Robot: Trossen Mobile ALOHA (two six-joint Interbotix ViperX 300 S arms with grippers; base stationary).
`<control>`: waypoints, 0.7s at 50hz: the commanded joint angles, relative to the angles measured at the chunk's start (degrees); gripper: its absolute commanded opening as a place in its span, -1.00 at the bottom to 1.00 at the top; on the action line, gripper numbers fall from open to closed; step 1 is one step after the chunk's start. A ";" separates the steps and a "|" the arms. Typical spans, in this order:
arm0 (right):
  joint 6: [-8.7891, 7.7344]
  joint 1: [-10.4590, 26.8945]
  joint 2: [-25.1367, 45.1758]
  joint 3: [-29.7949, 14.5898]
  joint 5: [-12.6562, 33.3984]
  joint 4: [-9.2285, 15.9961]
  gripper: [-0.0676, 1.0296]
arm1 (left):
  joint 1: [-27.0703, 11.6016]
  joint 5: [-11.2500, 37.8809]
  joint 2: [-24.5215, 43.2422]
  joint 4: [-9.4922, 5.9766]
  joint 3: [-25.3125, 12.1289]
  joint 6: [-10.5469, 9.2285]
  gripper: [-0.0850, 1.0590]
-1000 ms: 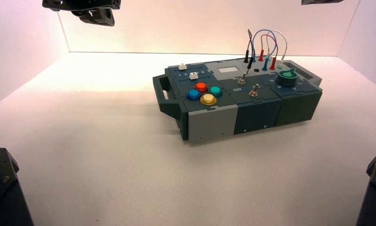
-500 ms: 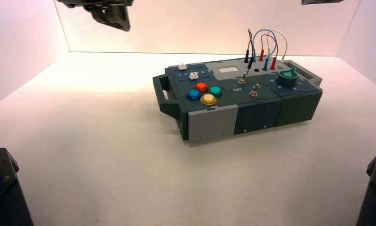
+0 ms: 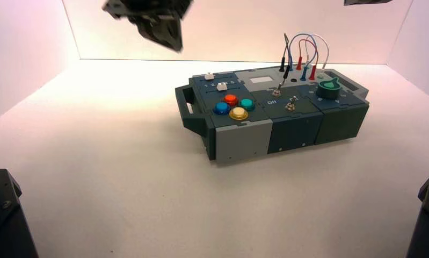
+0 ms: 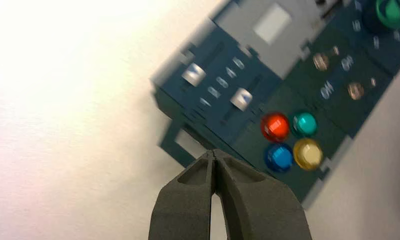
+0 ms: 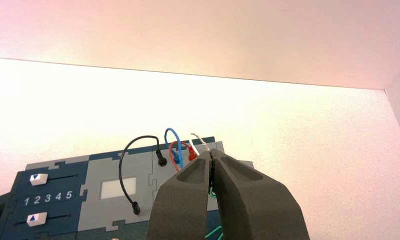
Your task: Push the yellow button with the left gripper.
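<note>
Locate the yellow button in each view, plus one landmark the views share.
High view: the yellow button is the nearest of four coloured buttons on the box's left part.
Left wrist view: it sits beside the blue button, beyond the shut tips of the left gripper.
Right wrist view: not in it.
Shared landmark: the two white slider knobs.

My left tool (image 3: 161,29) hangs high, its fingers (image 4: 187,200) pressed together; my right tool (image 5: 211,162) sits raised too, tips touching.
</note>
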 commanded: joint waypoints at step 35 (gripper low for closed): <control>0.00 0.00 -0.53 -1.14 -0.18 0.00 -0.92 | -14.06 2.11 2.02 -2.81 -4.04 -4.83 -0.91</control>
